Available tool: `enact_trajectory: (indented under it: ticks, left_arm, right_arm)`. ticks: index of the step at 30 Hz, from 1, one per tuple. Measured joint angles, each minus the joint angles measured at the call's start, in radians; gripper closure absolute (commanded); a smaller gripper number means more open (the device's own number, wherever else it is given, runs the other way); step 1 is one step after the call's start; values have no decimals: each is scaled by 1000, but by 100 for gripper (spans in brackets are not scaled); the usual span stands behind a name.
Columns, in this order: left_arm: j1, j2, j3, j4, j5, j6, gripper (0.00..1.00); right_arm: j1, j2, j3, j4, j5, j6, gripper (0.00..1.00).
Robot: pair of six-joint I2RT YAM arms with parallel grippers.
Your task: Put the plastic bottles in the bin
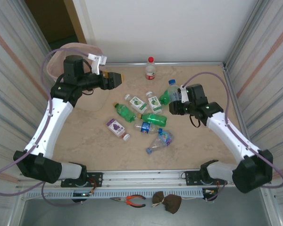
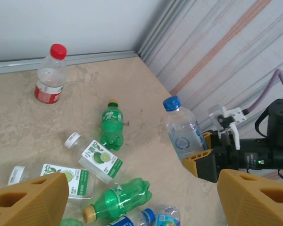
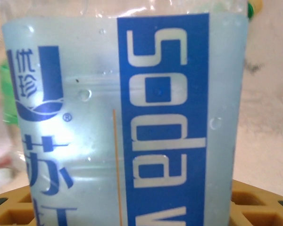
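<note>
Right gripper (image 1: 175, 100) straddles upright clear blue-capped plastic bottle (image 2: 181, 136) near table (image 1: 85, 141) right edge for lifting, clamp unclear; left gripper (image 1: 114, 79) spread beside translucent pinkish bin (image 1: 80, 45).

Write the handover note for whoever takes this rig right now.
Left end effector: open, empty, beside the bin.
Right end effector: jaws around the upright blue-capped bottle; firm grip unconfirmed.
Red-capped bottle stands alone at the far edge; about eight more bottles lie on the table.
Done: unknown, the bin's inside is hidden.
Left: every bottle on the table.
</note>
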Motion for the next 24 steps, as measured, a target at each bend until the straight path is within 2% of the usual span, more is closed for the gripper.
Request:
enact_trajectory:
  ticks: [6,13,24]
  left_arm:
    - [-55,0,-4,85,53,-7,17]
    - [-161,0,0,177,123,15,16]
    - [-351,21,121,269,209,110,11]
  right_arm:
    - [1,-132,0,97,-127,0,44]
    - [10,-253,4,214,-290,23,44]
    - [116,-344,73,367,-460,43,44]
